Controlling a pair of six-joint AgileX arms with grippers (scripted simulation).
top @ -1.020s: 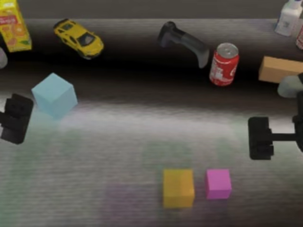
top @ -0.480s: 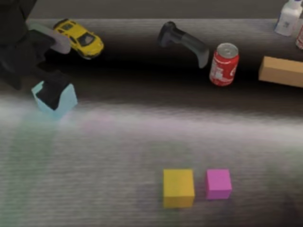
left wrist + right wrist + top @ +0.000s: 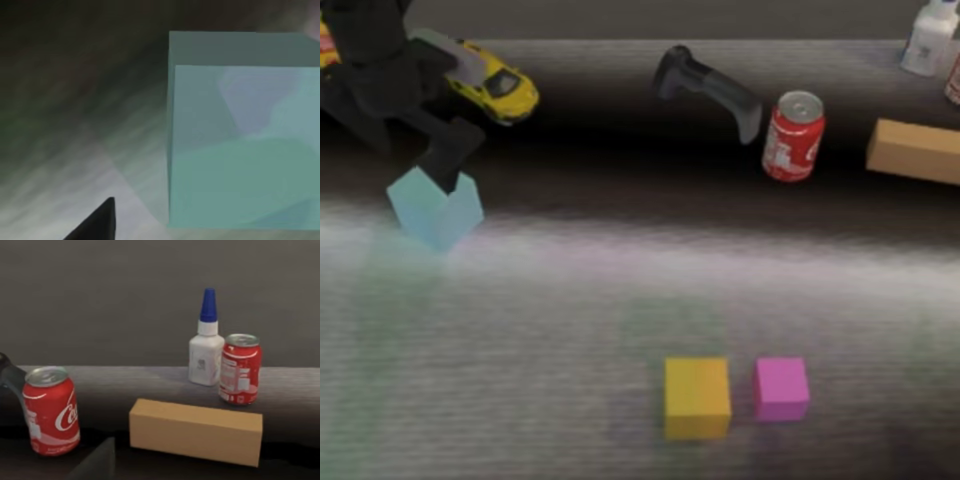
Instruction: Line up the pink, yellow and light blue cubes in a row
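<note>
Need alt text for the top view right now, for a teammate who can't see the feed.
The left claw is at the top of the light blue cube near the table's left edge, beside a yellow toy car. The yellow cube and pink cube sit side by side, slightly apart, near the front; the right arm is out of view.

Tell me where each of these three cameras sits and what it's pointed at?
Top view: above the table, looking down; left gripper over the light blue cube, yellow cube and pink cube side by side.
Left wrist view: close on the same light blue cube, one dark fingertip showing.
Right wrist view: faces tan box and cans; box shared with top view.
</note>
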